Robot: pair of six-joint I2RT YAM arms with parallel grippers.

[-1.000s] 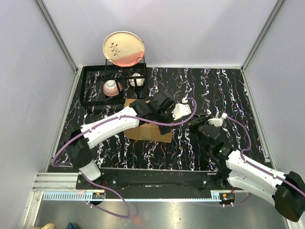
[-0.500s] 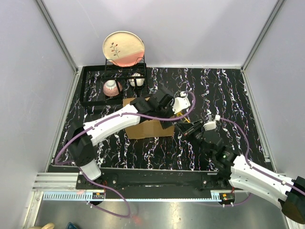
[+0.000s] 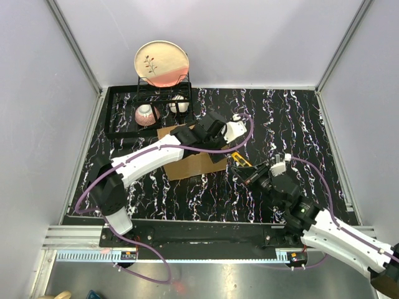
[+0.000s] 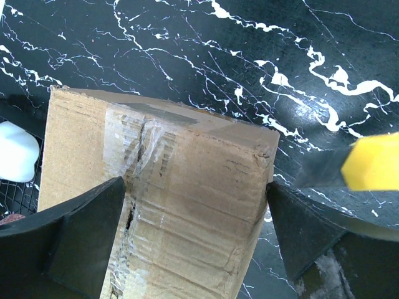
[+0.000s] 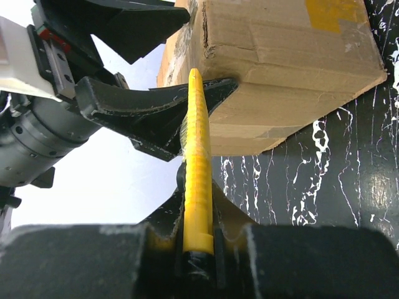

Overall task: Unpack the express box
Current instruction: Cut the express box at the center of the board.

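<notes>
The express box (image 3: 187, 166) is a brown cardboard carton lying on the black marble table, left of centre. My left gripper (image 3: 212, 148) is open at its right end. In the left wrist view the box (image 4: 187, 205) fills the gap between the two black fingers (image 4: 81, 237), which are wide open, and a taped seam runs along its top. My right gripper (image 3: 250, 174) is shut on a yellow box cutter (image 3: 240, 159), just right of the box. In the right wrist view the cutter (image 5: 198, 156) points up at the near corner of the box (image 5: 280, 62), beside the left gripper's finger (image 5: 149, 112).
A black wire dish rack (image 3: 118, 112) stands at the back left, just behind the box. It holds a round plate (image 3: 162, 62), a pink bowl (image 3: 146, 114) and a white cup (image 3: 179, 104). Grey walls enclose the table on three sides.
My right gripper has moved toward the front with the yellow cutter. My left gripper has stayed open at the box, which has turned slightly.
</notes>
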